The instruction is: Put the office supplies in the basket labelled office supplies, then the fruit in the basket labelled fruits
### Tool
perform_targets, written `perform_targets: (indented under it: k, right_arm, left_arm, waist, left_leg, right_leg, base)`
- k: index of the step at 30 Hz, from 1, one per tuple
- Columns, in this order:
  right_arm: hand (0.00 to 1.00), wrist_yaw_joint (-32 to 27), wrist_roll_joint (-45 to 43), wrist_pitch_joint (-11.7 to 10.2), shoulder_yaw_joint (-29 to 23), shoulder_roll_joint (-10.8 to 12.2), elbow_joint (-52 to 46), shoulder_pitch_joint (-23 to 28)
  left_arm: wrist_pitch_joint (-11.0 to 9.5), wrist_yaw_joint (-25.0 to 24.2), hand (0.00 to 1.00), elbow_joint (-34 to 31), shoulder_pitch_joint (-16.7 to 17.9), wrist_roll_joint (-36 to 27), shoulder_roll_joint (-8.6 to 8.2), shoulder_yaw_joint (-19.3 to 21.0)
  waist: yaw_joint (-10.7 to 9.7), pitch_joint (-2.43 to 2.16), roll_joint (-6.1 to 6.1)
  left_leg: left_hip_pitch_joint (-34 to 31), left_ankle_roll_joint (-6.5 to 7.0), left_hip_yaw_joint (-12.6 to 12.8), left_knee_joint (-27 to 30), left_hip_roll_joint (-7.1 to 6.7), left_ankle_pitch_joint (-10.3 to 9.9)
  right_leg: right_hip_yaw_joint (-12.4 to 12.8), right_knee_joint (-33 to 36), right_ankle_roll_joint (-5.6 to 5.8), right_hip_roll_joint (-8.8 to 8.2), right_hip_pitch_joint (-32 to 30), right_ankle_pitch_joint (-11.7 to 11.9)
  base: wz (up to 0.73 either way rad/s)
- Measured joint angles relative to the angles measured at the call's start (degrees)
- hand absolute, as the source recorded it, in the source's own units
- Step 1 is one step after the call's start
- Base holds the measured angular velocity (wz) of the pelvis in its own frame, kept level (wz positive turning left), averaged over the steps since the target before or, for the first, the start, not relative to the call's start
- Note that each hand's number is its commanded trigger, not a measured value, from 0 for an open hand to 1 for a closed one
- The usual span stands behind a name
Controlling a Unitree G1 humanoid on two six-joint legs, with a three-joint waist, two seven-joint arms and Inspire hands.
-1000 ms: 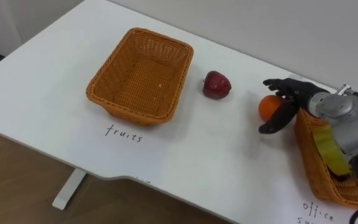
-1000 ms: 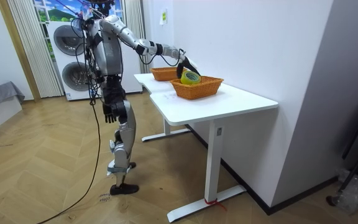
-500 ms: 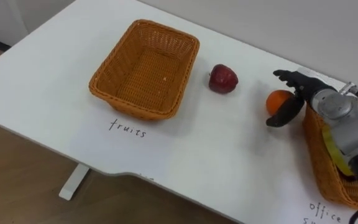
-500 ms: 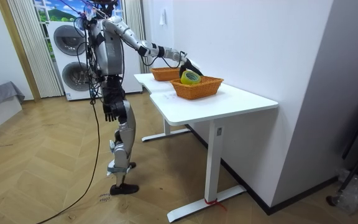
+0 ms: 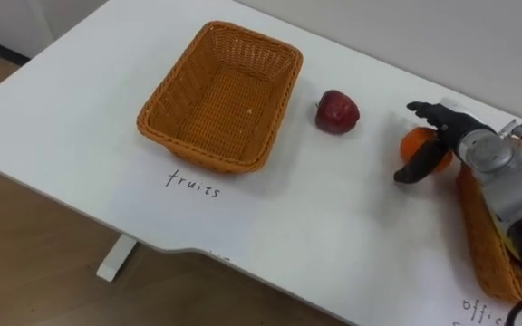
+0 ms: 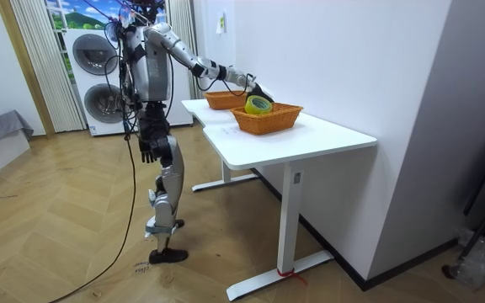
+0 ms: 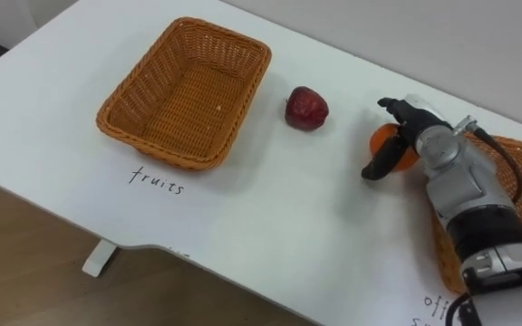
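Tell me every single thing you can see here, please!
table: one, white, beside the wall
empty basket: one, orange-brown wicker, on the table's left part
apple: one, dark red, on the table just right of the empty basket
orange: one, orange, on the table right of the apple
second basket: one, orange-brown wicker, at the table's right end
tape roll: one, yellow, in the second basket
washing machines: two, white, stacked behind the robot
right hand: one, black, open round the orange
left hand: one, dark, hanging by the robot's thigh
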Motion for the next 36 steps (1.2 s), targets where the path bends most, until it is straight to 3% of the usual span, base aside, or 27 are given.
perform_targets:
  k: [14,24,36]
  right_arm:
    - [0.00,-0.7,-0.1,0.0,0.4,0.0,0.1,-0.6]
    - [0.00,0.8,-3.6,0.0,2.6,0.0,1.9,-0.8]
    - [0.00,3.8,-6.3,0.1,2.6,0.0,3.1,-1.9]
  left_arm:
    - [-0.2,0.5,0.00,-0.1,-0.7,0.0,-0.01,0.0]
    - [-0.2,0.2,0.00,2.8,-2.3,0.0,0.02,0.0]
    - [-0.3,0.0,0.00,4.8,-2.3,0.0,0.04,0.0]
  waist:
    - [0.3,-0.07,0.02]
    - [0.3,-0.56,-0.78]
    - [0.3,-0.29,-1.05]
  left_leg:
    - [-1.0,0.03,0.0,0.4,-0.01,0.0]
    - [-0.8,0.07,0.1,0.5,-0.04,0.1]
    - [-0.8,0.07,0.1,0.1,-0.02,0.1]
  right_leg:
    - [-0.3,0.1,-0.12,-0.04,-0.8,0.1]
    - [0.4,0.0,-0.12,-0.05,-0.6,0.1]
    - [0.3,0.0,-0.24,0.03,-0.7,0.1]
  base:
    - [0.00]
    - [0.00]
    - [0.00]
